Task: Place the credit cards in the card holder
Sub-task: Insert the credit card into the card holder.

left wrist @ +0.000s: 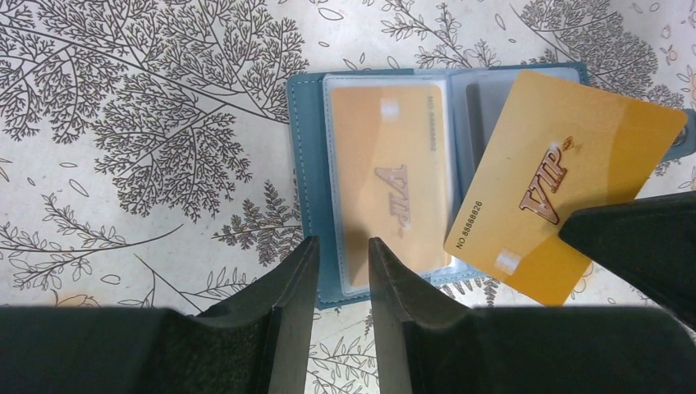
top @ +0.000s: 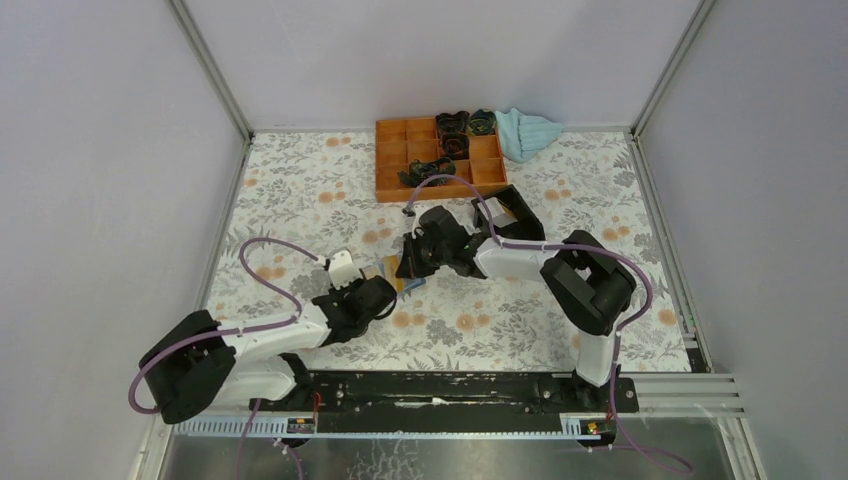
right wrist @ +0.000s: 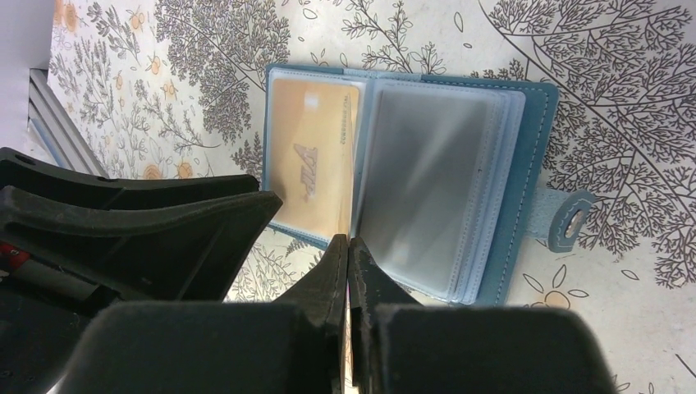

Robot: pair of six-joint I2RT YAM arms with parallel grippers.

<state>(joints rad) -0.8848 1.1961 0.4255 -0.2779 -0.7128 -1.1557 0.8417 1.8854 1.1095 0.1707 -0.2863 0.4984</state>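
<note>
The teal-blue card holder (left wrist: pixel 305 164) lies open on the floral table. One gold VIP credit card (left wrist: pixel 390 176) sits in its left clear sleeve. My right gripper (right wrist: pixel 349 242) is shut on a second gold VIP card (left wrist: pixel 566 180) and holds it tilted over the holder's right half. In the right wrist view that card is edge-on, beside the empty clear sleeves (right wrist: pixel 427 180). My left gripper (left wrist: pixel 343 246) is open by a narrow gap, its tips at the holder's near edge. In the top view both grippers meet at the holder (top: pixel 412 284).
An orange compartment tray (top: pixel 440 157) with dark items stands at the back. A light blue cloth (top: pixel 528 132) lies beside it. A black box (top: pixel 512 215) sits behind the right arm. The holder's clasp tab (right wrist: pixel 569 220) sticks out on its right side.
</note>
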